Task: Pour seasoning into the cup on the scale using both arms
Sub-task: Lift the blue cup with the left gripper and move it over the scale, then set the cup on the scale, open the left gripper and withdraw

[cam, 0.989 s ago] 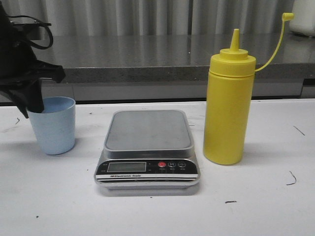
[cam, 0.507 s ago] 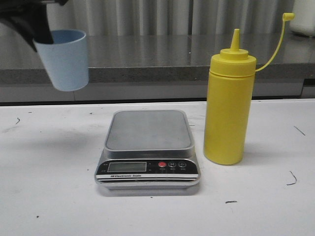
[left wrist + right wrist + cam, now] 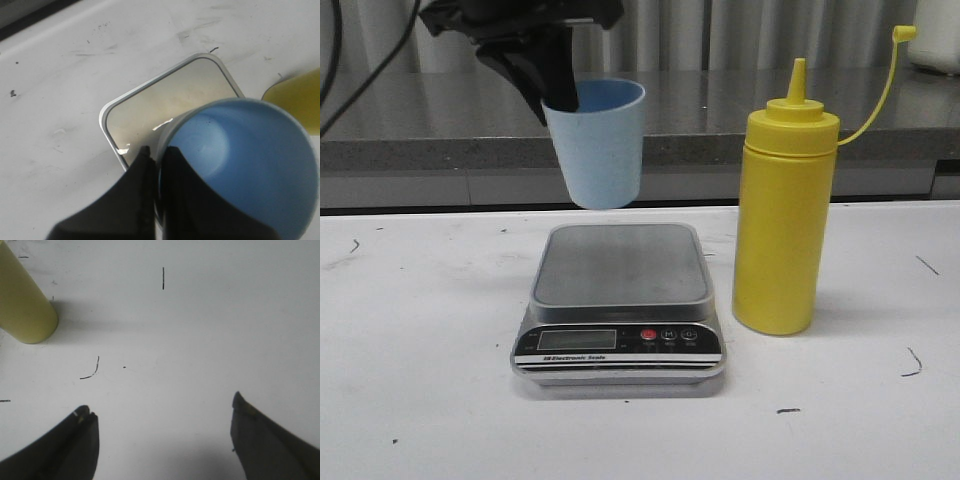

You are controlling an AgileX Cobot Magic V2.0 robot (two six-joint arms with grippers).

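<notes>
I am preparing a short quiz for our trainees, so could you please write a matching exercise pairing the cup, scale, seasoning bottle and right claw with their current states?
Things:
1. cup
2. scale
3. seasoning bottle
4. right claw

States:
A. open above the bare table
B. standing upright on the table, right of the scale
C. held in the air by the left claw
D. platform bare, nothing resting on it

Pairs: 1-C, 2-D, 3-B, 4-A

Even, soft overhead light fills all views. The tall yellow plastic squeeze bottle (image 3: pixel 25 305) casts a faint shadow across the white table (image 3: pixel 200 330). The black gripper fingers (image 3: pixel 145 200) close to the wrist lenses look blurred; white glare spots mark the flat silver scale's grey platform (image 3: pixel 150 115).
</notes>
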